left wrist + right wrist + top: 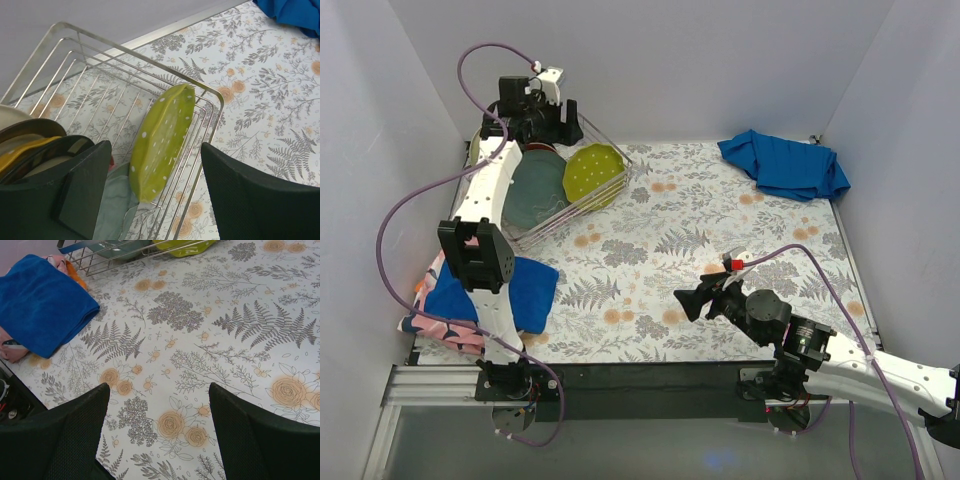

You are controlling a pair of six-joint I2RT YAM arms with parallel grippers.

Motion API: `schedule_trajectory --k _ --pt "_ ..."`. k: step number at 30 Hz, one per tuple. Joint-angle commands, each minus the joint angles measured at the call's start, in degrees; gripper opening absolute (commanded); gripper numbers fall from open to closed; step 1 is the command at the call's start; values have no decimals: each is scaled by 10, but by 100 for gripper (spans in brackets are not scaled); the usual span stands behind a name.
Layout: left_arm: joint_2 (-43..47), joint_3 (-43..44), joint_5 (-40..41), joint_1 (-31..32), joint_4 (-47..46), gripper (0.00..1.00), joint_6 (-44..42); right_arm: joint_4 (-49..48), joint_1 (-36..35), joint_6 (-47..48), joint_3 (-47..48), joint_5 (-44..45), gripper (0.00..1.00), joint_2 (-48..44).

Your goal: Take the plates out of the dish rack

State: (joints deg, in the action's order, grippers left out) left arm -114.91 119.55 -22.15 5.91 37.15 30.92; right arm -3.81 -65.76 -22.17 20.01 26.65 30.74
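Over the dish rack (150,57) at the worktop's (720,230) far left corner, the left gripper (155,147) is held partly open, with nothing gripped or touched. Nearer the front, the right gripper (157,387) is spread open above the floral surface, nothing between its jaws. A lime-green dotted plate (162,135) is seen standing on edge inside the rack near its end wall, a grey-teal plate (538,190) beside it. Further plates (30,145) are crowded at the left, partly hidden behind a finger (75,195) and cut off by the frame; their patterns cannot be made out. Ample open room is left between the rack and the crumpled blue cloth (785,165).
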Motion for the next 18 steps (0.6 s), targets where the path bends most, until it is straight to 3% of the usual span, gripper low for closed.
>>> schedule_trajectory --k 1,11,18 --pt "-31 24 -67 3 24 70 -9 -13 -3 4 1 12 85 1" --pt "-79 -1 -76 4 1 66 -33 -13 -3 7 -2 17 85 -3" --pt "-81 -8 -110 9 3 57 -45 -13 -3 10 1 20 85 5"
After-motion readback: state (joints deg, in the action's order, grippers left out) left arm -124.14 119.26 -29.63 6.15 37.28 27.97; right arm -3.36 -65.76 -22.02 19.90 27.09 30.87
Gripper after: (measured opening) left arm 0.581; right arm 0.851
